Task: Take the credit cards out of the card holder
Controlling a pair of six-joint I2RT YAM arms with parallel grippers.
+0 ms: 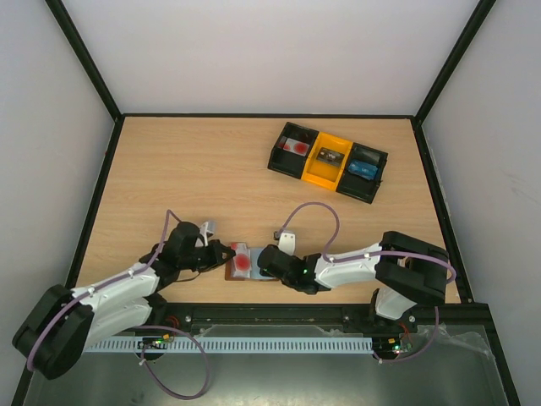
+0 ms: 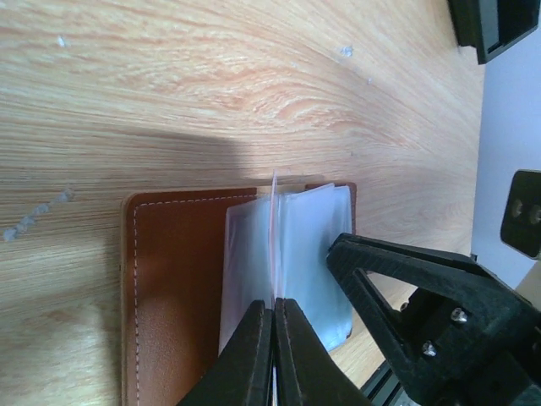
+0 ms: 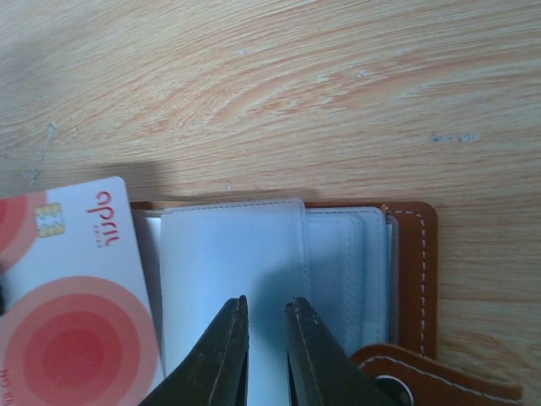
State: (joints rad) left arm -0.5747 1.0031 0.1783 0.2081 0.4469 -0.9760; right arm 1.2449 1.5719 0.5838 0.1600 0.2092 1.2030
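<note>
The brown card holder (image 1: 230, 272) lies open on the table near the front edge, between both arms. In the right wrist view its pale-blue sleeves (image 3: 232, 254) and brown cover (image 3: 414, 254) show, with the snap tab (image 3: 431, 376) at the lower right. A white credit card with red circles (image 3: 68, 296) sticks out at the left side. My left gripper (image 2: 273, 303) is shut on that card, seen edge-on (image 2: 273, 237) above the holder (image 2: 169, 279). My right gripper (image 3: 265, 303) stands over the sleeves, jaws a narrow gap apart with nothing between them.
A black-and-yellow tray of bins (image 1: 314, 175) sits at the back right of the table with small items inside. Black frame rails run along the table's edges. The right gripper's fingers (image 2: 406, 288) show close beside the holder in the left wrist view.
</note>
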